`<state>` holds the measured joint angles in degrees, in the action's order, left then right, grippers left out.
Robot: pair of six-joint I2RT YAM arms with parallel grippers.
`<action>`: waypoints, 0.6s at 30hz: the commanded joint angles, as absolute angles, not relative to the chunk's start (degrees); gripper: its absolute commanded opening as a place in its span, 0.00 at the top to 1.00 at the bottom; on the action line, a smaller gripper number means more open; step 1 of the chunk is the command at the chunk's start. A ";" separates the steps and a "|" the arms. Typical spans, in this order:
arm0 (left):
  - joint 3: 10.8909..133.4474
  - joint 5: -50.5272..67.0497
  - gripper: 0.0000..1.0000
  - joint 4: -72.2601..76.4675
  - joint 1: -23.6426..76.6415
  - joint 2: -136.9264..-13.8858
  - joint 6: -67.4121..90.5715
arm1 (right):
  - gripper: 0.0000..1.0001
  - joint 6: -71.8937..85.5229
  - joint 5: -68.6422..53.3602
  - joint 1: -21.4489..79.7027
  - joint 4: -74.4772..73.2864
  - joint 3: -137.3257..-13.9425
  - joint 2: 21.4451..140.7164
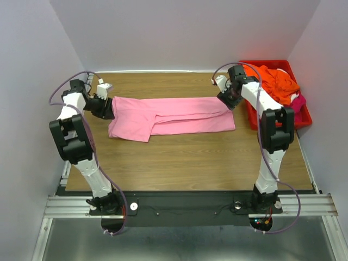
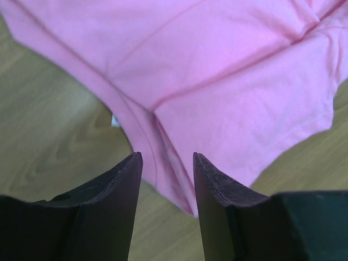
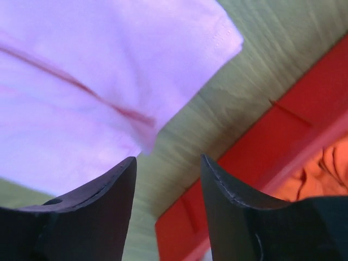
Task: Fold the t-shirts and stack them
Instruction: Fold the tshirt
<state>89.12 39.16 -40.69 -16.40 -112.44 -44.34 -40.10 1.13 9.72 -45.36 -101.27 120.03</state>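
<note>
A light pink t-shirt [image 1: 174,115] lies folded lengthwise into a long strip across the far middle of the table. My left gripper [image 1: 109,106] is at its left end, open, with the shirt's folded edge [image 2: 179,179] between and below the fingers. My right gripper [image 1: 227,100] is open and empty just off the shirt's far right corner [image 3: 179,70]. An orange t-shirt [image 1: 274,82], a bit of white cloth [image 1: 283,70] and a magenta one [image 1: 298,102] lie bunched in the red bin [image 1: 277,122].
The red plastic bin stands at the far right edge of the wooden table [image 1: 190,157], close to my right arm; its wall shows in the right wrist view [image 3: 261,157]. Grey walls enclose the table on three sides.
</note>
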 commanded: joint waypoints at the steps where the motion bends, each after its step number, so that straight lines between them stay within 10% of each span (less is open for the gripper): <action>1: 82.91 39.64 0.48 -41.31 -19.33 -103.55 -43.06 | 0.47 -35.17 -3.77 9.40 -48.34 -98.20 112.68; 18: 73.21 38.40 0.46 -38.58 -22.94 -105.38 -42.10 | 0.42 -23.12 -5.89 6.95 -48.34 -89.21 114.87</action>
